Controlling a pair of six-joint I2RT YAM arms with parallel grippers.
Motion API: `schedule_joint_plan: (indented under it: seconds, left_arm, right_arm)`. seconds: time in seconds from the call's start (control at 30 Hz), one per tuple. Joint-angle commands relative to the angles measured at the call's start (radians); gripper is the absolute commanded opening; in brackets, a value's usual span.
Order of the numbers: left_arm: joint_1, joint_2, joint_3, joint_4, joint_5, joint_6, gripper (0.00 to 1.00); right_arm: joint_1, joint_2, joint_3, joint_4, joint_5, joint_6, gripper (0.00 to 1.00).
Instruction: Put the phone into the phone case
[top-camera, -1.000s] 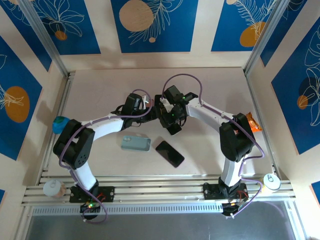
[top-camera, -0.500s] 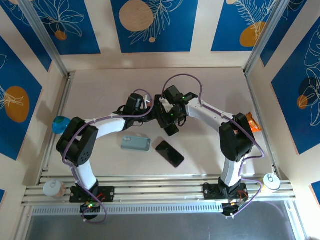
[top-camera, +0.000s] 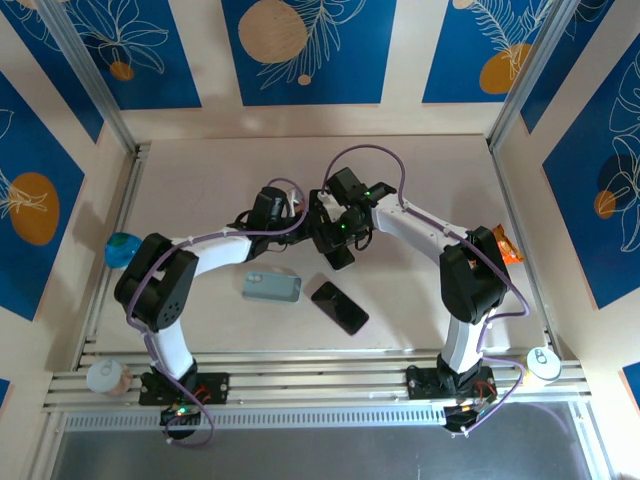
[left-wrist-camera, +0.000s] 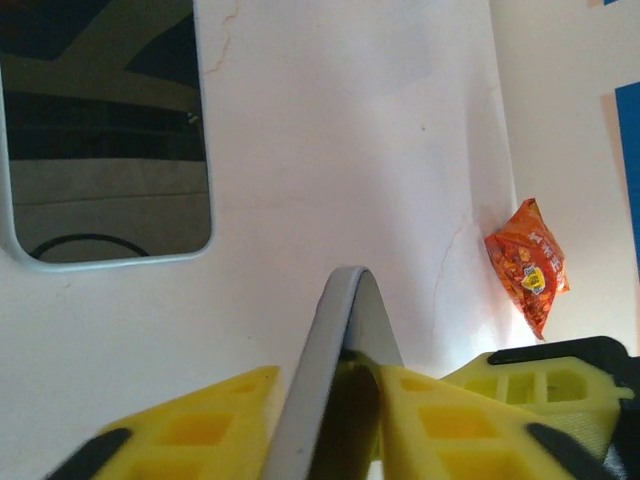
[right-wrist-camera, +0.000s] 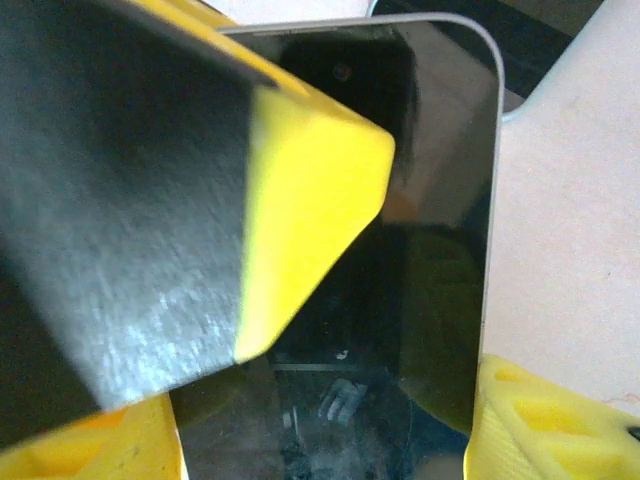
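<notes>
Phone (left-wrist-camera: 345, 300): edge-on to me; my left gripper (left-wrist-camera: 330, 385) pinches its two faces; my right gripper (right-wrist-camera: 420, 320) clamps its long sides
Phone case (top-camera: 272, 288): flat on the table (top-camera: 200, 180); 8 o'clock of the held phone, apart
Pose: left arm (top-camera: 215, 245) and right arm (top-camera: 420, 225) bend inward; wrists meet mid-table

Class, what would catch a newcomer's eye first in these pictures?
The left gripper and right gripper meet mid-table, both pinching one dark-screened phone in yellow fingers. Nearer the bases lie a pale blue case and a black phone; an orange snack packet sits at the right edge.
</notes>
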Motion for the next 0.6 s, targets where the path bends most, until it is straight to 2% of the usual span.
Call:
schedule_joint_plan:
  seconds: [0.0,0.07,0.1,0.2,0.23,0.3,0.33,0.47,0.57]
  left_arm:
    - [-0.01,0.008,-0.003,0.02,0.02,0.002,0.17]
    - [-0.01,0.007,-0.004,0.025,0.019,-0.001,0.01]
    - [-0.01,0.003,-0.005,0.027,0.013,-0.001,0.0]
    - [-0.01,-0.009,-0.008,0.037,0.006,-0.012,0.0]
    - [-0.01,-0.016,-0.012,0.044,0.0,-0.016,0.0]
    - [-0.01,-0.037,-0.018,0.058,-0.014,-0.027,0.0]
    - [-0.009,-0.049,-0.019,0.063,-0.028,-0.03,0.0]
    - [-0.01,-0.106,-0.028,0.115,-0.086,-0.051,0.0]
    - [-0.01,-0.146,-0.041,0.148,-0.164,-0.083,0.0]
  right_arm:
    - [-0.001,-0.039,0.043,0.012,-0.04,0.01,0.5]
    - [-0.003,-0.038,0.039,0.009,-0.049,0.007,0.48]
    - [-0.003,-0.037,0.037,0.008,-0.049,0.008,0.48]
    - [-0.01,-0.045,0.011,0.02,-0.059,0.015,0.48]
    - [-0.017,-0.053,-0.005,0.029,-0.07,0.023,0.51]
    - [-0.035,-0.074,-0.042,0.054,-0.102,0.047,0.66]
    - [-0.051,-0.093,-0.07,0.079,-0.13,0.07,0.7]
    - [-0.147,-0.17,-0.212,0.226,-0.303,0.221,0.72]
    - [-0.217,-0.223,-0.353,0.424,-0.447,0.378,0.72]
